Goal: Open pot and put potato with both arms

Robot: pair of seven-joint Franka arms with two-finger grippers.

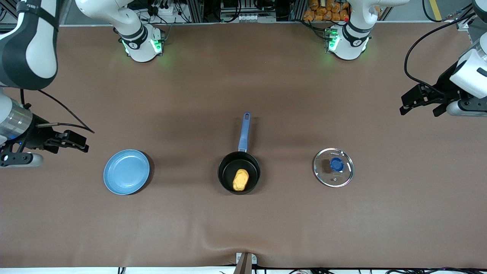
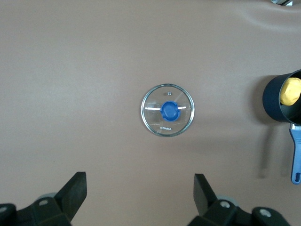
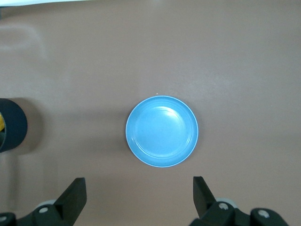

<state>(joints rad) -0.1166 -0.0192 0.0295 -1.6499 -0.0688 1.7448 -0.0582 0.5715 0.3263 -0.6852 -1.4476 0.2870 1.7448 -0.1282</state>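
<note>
Brown cloth covers the table, and at its middle the pot [image 1: 239,172] stands open with the potato [image 1: 240,179] inside; the lump looks firm, light and rough, best pinched across its narrow waist. Its lid [image 1: 333,167] lies toward the left arm's end, the plate [image 1: 126,171] toward the right arm's; the left gripper [image 2: 140,190] above the lid and right gripper [image 3: 139,193] above the plate both gape wide, empty.

Sitting on the table: one pot [image 1: 239,171]; one potato [image 1: 240,180], lying in the pot; one lid [image 1: 333,167] beside the pot; one plate [image 1: 126,171].
</note>
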